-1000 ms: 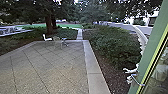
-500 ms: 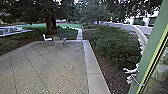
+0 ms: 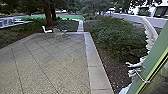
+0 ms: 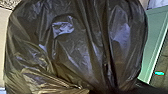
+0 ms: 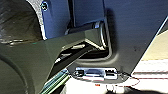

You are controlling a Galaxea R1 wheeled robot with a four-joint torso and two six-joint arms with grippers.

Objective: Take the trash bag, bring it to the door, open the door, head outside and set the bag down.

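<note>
Black plastic trash bag (image 4: 82, 47), creased, close before the left wrist camera. Left claw, right claw: state cannot be told. Head view: green door frame (image 3: 152, 65), four o'clock; paving (image 3: 50, 67), eight o'clock; white chair (image 3: 46, 30), ten o'clock.

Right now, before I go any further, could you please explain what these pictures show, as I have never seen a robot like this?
It is a wheeled robot with two arms. The head picture comes from a camera high up, looking forward and down over a paved yard. A white chair and a pale one stand on the paving near its far edge, with bushes to the right and a green frame nearer.

The other two pictures come from cameras on the wrists. The left one looks closely at a dark, shiny trash bag; the right one mostly catches the robot's own bodywork. The bag is clearly close, but I cannot tell from these what holds it.
</note>
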